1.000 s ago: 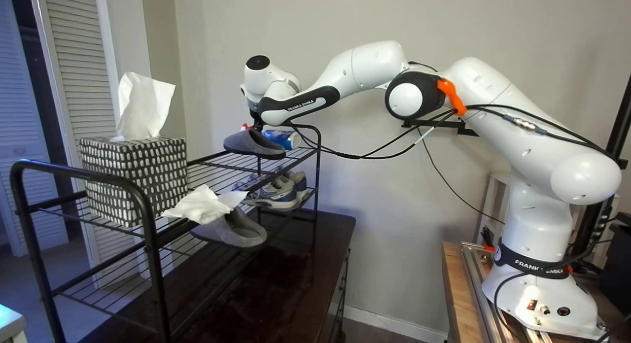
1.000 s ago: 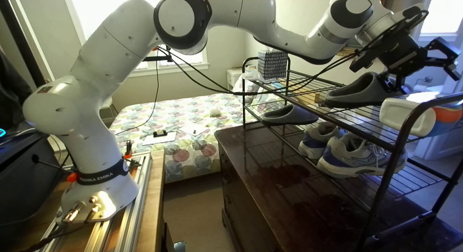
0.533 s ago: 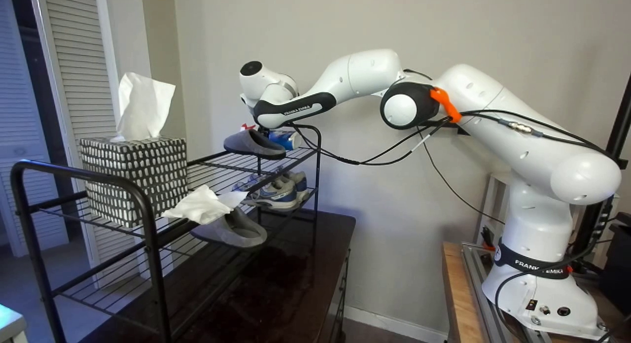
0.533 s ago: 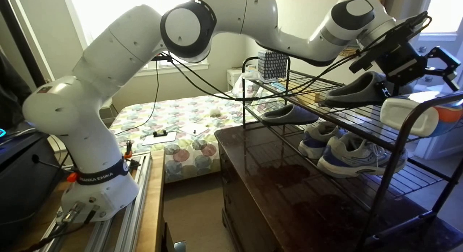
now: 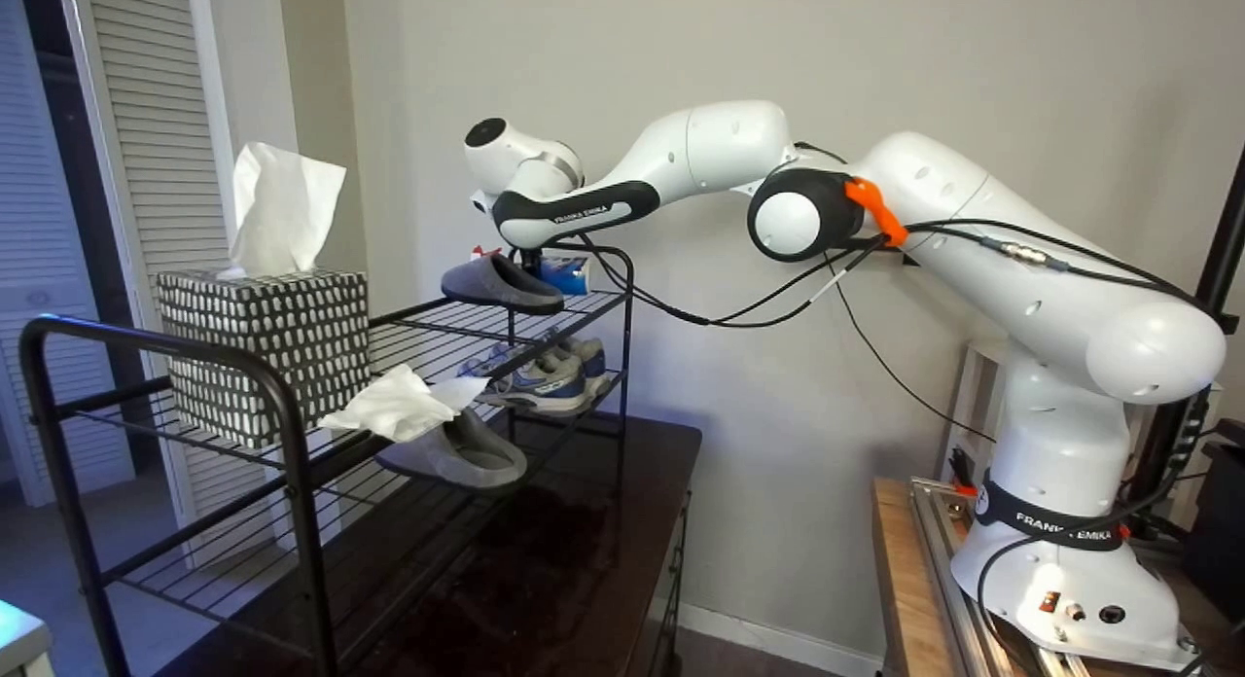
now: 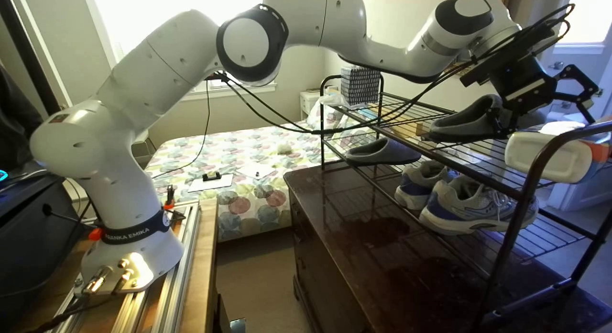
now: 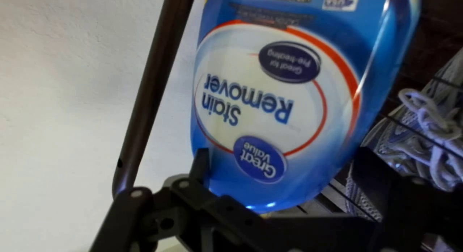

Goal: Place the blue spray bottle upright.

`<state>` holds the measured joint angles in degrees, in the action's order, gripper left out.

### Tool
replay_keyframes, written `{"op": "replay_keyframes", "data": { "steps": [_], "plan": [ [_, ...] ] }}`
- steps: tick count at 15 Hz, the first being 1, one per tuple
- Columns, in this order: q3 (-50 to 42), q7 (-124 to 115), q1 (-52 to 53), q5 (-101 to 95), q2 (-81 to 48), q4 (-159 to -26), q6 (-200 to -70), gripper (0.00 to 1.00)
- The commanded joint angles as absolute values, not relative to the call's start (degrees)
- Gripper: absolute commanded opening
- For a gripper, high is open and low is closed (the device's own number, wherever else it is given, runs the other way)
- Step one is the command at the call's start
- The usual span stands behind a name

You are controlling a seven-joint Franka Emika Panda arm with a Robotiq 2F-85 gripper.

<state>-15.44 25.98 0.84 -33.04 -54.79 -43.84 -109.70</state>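
The blue spray bottle lies on its side on the rack's top shelf, behind a grey slipper. A bit of its red-and-white spray head shows past the slipper. In an exterior view its white base faces the camera. My gripper is low over the bottle, tilted, jaws wide apart. In the wrist view the label of the bottle fills the middle, and the open gripper has a finger on each side of it. The left finger overlaps the bottle's edge; whether either one touches I cannot tell.
Close beside the gripper sits the grey slipper. The dark end rail of the rack runs along the bottle. Sneakers stand on the shelf below. A patterned tissue box is at the far end.
My gripper has come down and tilted further, its fingers now lower about the bottle. The bottle has turned and shifted slightly on the shelf. Slipper, shoes and tissue box have stayed put.
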Motion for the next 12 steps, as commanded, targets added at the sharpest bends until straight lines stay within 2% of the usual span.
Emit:
{"op": "replay_keyframes", "data": {
  "steps": [1, 7, 8, 9, 12],
  "plan": [
    [-12.56, 35.14, -0.12, -31.02, -55.08, -41.64, -106.74, 1.0],
    [-12.79, 38.06, 1.18, -31.91, -55.26, -41.82, -104.99, 1.0],
    [-12.93, 37.98, 1.56, -32.06, -55.19, -41.89, -104.5, 0.94],
    [-13.12, 37.56, 1.88, -32.24, -55.27, -41.79, -104.17, 0.74],
    [-13.35, 36.98, 2.75, -32.36, -55.03, -41.29, -103.23, 0.55]
  ]
}}
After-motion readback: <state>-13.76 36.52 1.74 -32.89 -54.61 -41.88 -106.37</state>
